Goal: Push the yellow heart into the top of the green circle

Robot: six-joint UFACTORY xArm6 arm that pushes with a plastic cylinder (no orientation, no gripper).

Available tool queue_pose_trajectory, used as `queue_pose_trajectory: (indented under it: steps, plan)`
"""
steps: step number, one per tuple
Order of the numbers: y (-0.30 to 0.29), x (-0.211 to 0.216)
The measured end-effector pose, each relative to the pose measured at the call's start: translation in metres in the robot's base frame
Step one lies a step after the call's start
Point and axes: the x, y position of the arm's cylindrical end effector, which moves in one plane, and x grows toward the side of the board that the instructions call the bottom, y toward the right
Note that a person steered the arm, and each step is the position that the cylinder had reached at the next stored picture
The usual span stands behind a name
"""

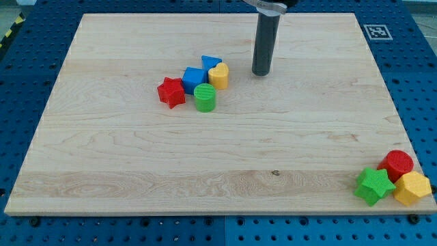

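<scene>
The yellow heart sits just above and right of the green circle, close to it or touching. My tip is to the right of the yellow heart, with a gap between them. A blue cube and a blue triangle-like block press against the heart's left side. A red star lies left of the green circle.
A second cluster sits at the board's bottom right corner: a green star, a red circle and a yellow hexagon. The wooden board rests on a blue pegboard table.
</scene>
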Motion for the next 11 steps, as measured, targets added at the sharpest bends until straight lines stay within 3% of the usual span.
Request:
queue_pose_trajectory:
  steps: [2, 3, 6, 11]
  plan:
    - [-0.036, -0.015]
    - [-0.037, 0.003]
    - [-0.07, -0.002]
    - [-0.088, 0.029]
